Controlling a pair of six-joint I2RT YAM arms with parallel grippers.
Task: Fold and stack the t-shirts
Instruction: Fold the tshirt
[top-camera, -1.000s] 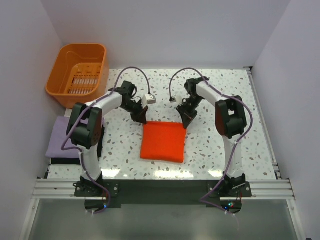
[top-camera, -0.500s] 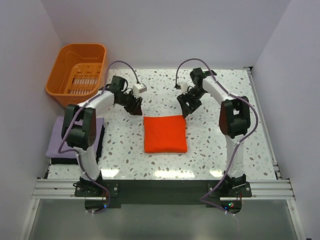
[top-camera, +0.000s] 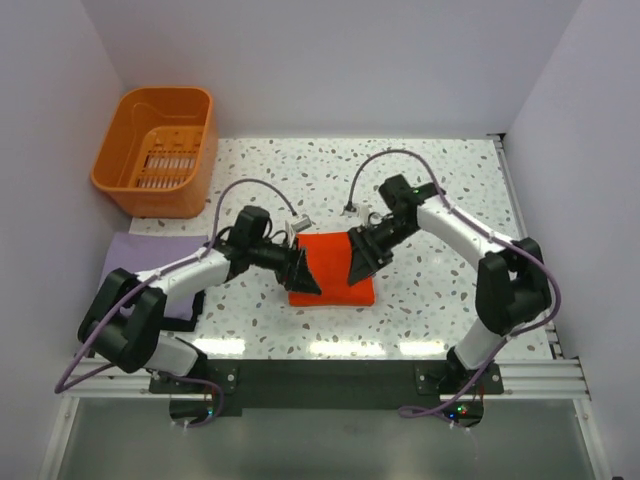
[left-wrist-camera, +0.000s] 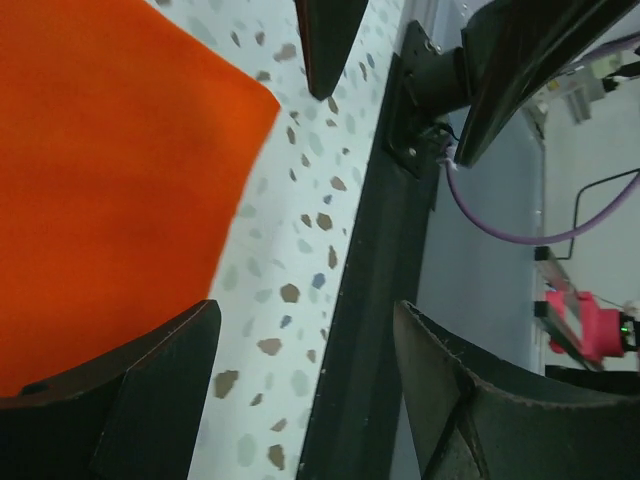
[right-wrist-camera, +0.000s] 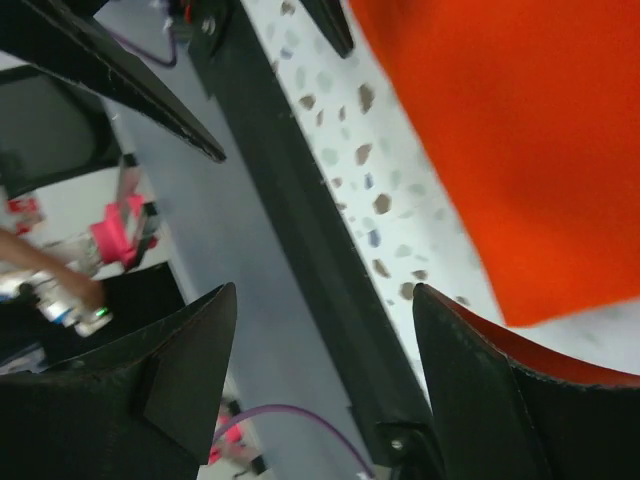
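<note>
The folded orange-red t-shirt (top-camera: 335, 290) lies flat at centre frame on the speckled table (top-camera: 440, 180). The left gripper (top-camera: 303, 278) and the right gripper (top-camera: 358, 265), jaws spread and empty, now flank its sides. A second ago they pinched its far corners. The fold looks finished; stacking with the lavender t-shirt (top-camera: 128, 252), at frame left, likely follows.
</note>
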